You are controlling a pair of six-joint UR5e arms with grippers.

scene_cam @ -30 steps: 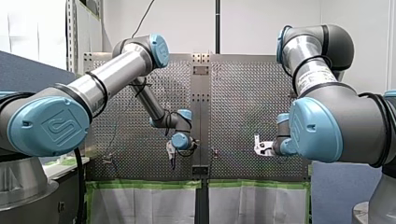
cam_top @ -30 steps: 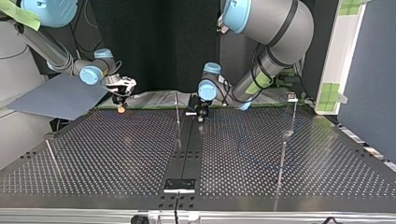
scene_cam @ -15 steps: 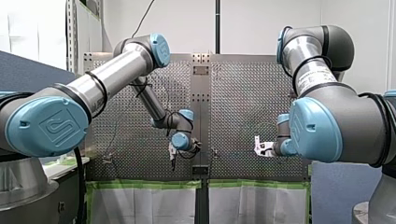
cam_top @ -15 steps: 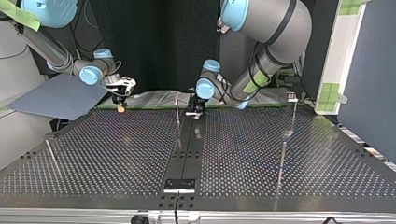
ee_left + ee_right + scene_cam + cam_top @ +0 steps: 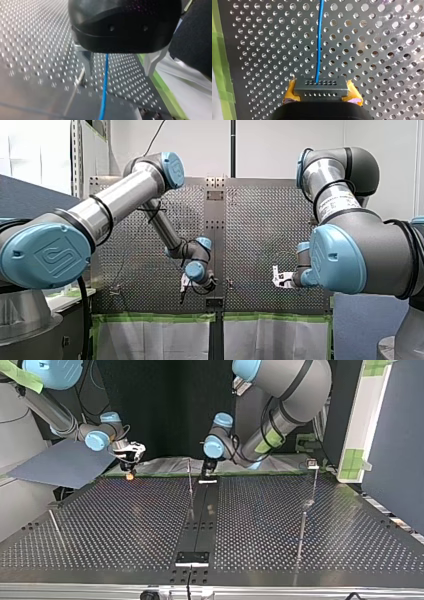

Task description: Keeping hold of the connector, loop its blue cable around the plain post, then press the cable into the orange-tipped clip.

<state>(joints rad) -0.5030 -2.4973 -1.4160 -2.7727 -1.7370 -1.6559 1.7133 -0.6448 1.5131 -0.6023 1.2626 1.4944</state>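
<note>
front / counter [image 5: 260, 220]: perforated plate, both arms over it.
front / left hand [image 5: 184, 290]: low by the centre strip, arm in from the view's left. Fingers too small to read here.
front / right hand [image 5: 276, 277]: toward the view's right, well apart from the left hand.
top / right hand [image 5: 129, 472]: at the view's left, over the far edge of the counter, with a yellow-orange bit at its tip.
top / left hand [image 5: 208, 476]: mid-view at the far edge, just beside a thin post [image 5: 190, 480], on the post's right here.
top / blue cable: too thin to make out.
left wrist / left hand [image 5: 120, 72]: fingers [image 5: 152, 62] apart, gripping nothing.
left wrist / blue cable [image 5: 105, 82]: runs through the gap between the fingers, touching neither, and on over the counter.
left wrist / post [image 5: 75, 91]: just beside the cable, next to one finger. No contact with the cable visible.
right wrist / right hand [image 5: 320, 91]: clamped on the connector [image 5: 320, 86], a yellow pad [image 5: 290, 91] on each side.
right wrist / connector: dark block with rows of small holes, held between the pads above the counter.
right wrist / blue cable [image 5: 319, 45]: leaves the middle of the connector's front face and runs straight ahead over the holes.
</note>
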